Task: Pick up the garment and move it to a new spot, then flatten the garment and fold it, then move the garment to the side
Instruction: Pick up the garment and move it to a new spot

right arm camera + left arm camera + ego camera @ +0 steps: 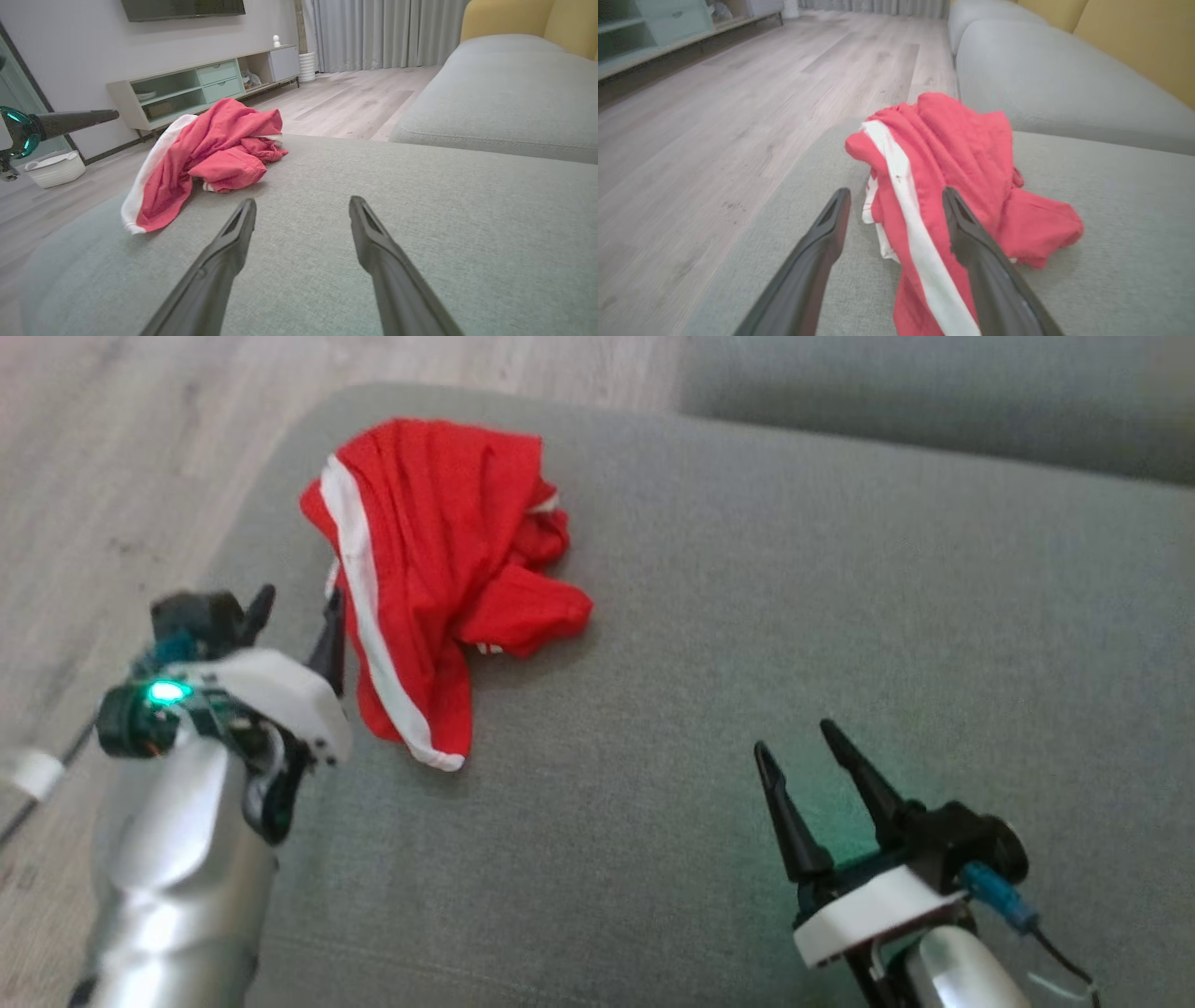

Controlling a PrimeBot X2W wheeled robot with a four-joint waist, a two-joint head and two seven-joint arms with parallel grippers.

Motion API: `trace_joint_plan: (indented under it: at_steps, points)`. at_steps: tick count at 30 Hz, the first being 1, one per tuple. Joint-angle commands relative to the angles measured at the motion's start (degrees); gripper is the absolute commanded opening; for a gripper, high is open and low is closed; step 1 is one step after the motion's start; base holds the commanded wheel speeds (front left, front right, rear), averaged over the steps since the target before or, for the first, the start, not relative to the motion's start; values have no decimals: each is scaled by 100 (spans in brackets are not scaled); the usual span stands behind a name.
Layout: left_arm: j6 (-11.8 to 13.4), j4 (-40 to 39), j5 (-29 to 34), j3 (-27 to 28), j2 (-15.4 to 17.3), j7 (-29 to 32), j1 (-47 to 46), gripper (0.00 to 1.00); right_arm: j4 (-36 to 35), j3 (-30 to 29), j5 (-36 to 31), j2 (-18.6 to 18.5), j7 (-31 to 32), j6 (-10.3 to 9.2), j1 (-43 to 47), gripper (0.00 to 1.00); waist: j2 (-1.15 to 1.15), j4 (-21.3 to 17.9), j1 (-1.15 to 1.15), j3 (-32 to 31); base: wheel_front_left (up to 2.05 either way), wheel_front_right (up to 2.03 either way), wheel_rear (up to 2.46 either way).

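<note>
- Head view: a crumpled red white-striped fabric garment point(439, 569) lies on the grey sofa cushion point(766, 644), near its left edge.
- Left gripper point(299, 602), spread wide, sits at its edge, possibly touching.
- Right gripper point(794, 735), wide, empty, well apart.

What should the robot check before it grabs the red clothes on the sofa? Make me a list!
1. Left gripper open: ok, jaws wide apart.
2. Left gripper lined up with the garment: ok, the white-striped edge lies between its fingers in the left wrist view.
3. Fingers touching the cloth yet: cannot tell.
4. Right gripper open and apart from the garment: ok, it hovers over the grey seat.
5. Garment fully on the sofa: ok, though close to the seat's corner.
6. Garment flat: not ok, it is crumpled in a heap.
</note>
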Motion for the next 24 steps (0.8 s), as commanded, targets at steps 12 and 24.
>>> trace_joint_plan:
  at_steps: [12, 24]
  points:
    - [-133, 1529, -795, 297, 457, 494, -1126, 100, -316, -147, -178, -29, -77, -4, -367, 100, 0, -508, -2, 915, 0, 0, 0]
    - [-139, 1057, -1733, -246, 628, -427, -1334, 0, -244, -183, -117, -29, -77, -4, -362, 100, 0, -475, -2, 652, 0, 0, 0]
